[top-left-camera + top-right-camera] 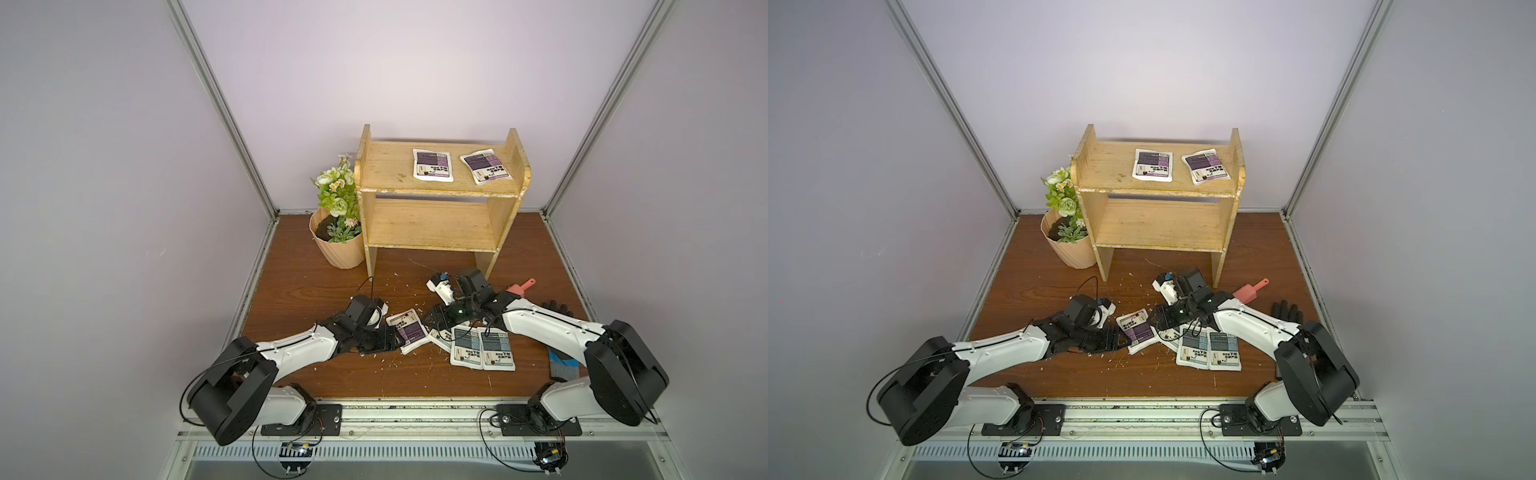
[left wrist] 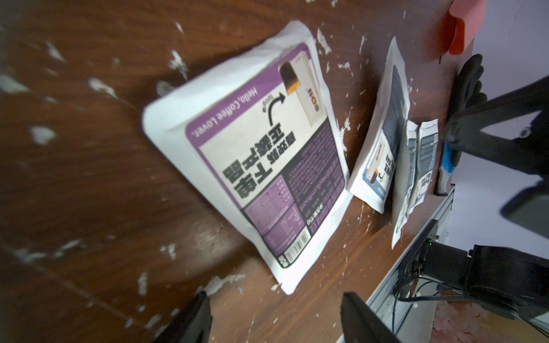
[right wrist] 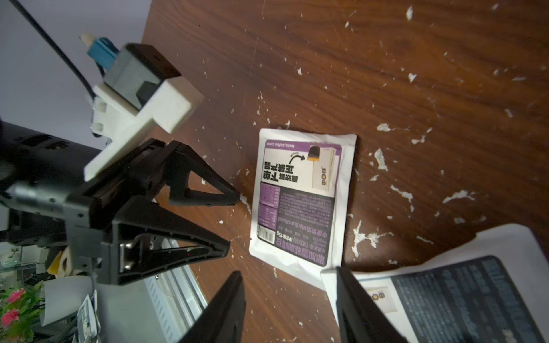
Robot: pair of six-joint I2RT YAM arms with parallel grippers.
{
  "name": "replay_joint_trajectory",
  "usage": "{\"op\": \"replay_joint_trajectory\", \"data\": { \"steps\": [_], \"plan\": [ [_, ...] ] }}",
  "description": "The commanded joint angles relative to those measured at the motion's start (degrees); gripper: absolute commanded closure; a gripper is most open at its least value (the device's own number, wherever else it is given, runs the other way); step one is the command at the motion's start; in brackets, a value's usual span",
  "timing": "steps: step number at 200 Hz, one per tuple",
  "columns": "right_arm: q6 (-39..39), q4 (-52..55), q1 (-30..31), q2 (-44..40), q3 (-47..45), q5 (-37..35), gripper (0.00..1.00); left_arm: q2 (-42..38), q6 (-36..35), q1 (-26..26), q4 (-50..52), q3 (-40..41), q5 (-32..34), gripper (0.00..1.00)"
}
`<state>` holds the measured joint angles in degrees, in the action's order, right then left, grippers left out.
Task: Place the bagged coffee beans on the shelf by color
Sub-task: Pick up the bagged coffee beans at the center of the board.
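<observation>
The wooden shelf (image 1: 428, 224) stands at the back, with two purple pouches (image 1: 432, 165) (image 1: 485, 166) lying on its top board. A third purple pouch (image 1: 407, 330) lies flat on the brown table. Beside it lie grey-blue pouches (image 1: 465, 347) (image 1: 496, 349), and another one (image 1: 440, 336) is partly hidden under my right gripper. My left gripper (image 2: 276, 303) is open at the near edge of the purple pouch (image 2: 252, 154) and holds nothing. My right gripper (image 3: 288, 276) is open above the gap between the purple pouch (image 3: 300, 202) and a grey-blue pouch (image 3: 445, 297), also holding nothing.
A peach flowerpot (image 1: 336, 245) with flowers stands left of the shelf. A red scoop (image 1: 521, 287) and a black glove (image 1: 557, 309) with a blue-grey cuff (image 1: 561, 368) lie at the right. White flakes are scattered over the table. The shelf's lower board holds nothing.
</observation>
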<state>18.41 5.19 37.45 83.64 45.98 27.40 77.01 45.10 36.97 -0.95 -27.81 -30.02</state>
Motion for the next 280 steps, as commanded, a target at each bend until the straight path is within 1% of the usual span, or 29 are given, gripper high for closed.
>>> {"op": "replay_joint_trajectory", "data": {
  "steps": [1,32,57,92,116,136,186,195,220,239,255,280],
  "plan": [
    [-2.1,-2.2,0.7,1.3,2.2,1.2,0.48,2.4,2.2,0.7,-4.0,0.8,-0.1,0.28],
    [-3.1,-3.4,0.7,3.0,2.5,-0.5,0.49,5.6,2.4,0.7,-5.4,0.1,0.8,0.3],
    [-3.0,-4.6,0.8,6.0,3.0,-1.6,0.52,9.2,1.7,0.7,-5.4,-1.6,1.2,0.31],
    [-1.0,-8.6,0.7,10.3,3.4,1.2,0.57,13.3,0.2,0.8,-2.3,-4.4,3.0,0.36],
    [-0.9,-9.6,0.7,12.4,2.8,1.2,0.59,14.2,-0.7,0.8,-1.2,-5.4,4.5,0.38],
    [-0.6,-10.8,0.8,13.4,1.6,1.6,0.63,14.3,-1.7,0.7,-0.4,-5.8,5.6,0.39],
    [1.4,-15.7,0.8,16.1,-1.6,3.6,0.65,17.5,-3.3,0.1,-0.2,-6.2,4.5,0.4],
    [2.0,-16.9,0.8,16.4,-2.2,3.8,0.66,18.1,-3.5,0.1,-0.3,-6.2,4.2,0.42],
    [3.9,-20.8,0.8,16.2,-3.6,4.5,0.66,18.2,-3.9,-0.3,-1.7,-5.4,3.0,0.53],
    [5.1,-23.1,0.8,16.2,-3.8,5.2,0.66,17.3,-4.1,-0.6,-1.8,-5.2,3.1,0.58],
    [5.9,-24.5,0.8,16.5,-3.7,5.5,0.66,16.7,-4.1,-0.8,-1.4,-5.6,3.4,0.7],
    [6.4,-25.3,0.8,16.2,-3.5,5.4,0.66,15.8,-3.3,-1.4,-1.2,-5.7,4.7,0.96]
  ]
}}
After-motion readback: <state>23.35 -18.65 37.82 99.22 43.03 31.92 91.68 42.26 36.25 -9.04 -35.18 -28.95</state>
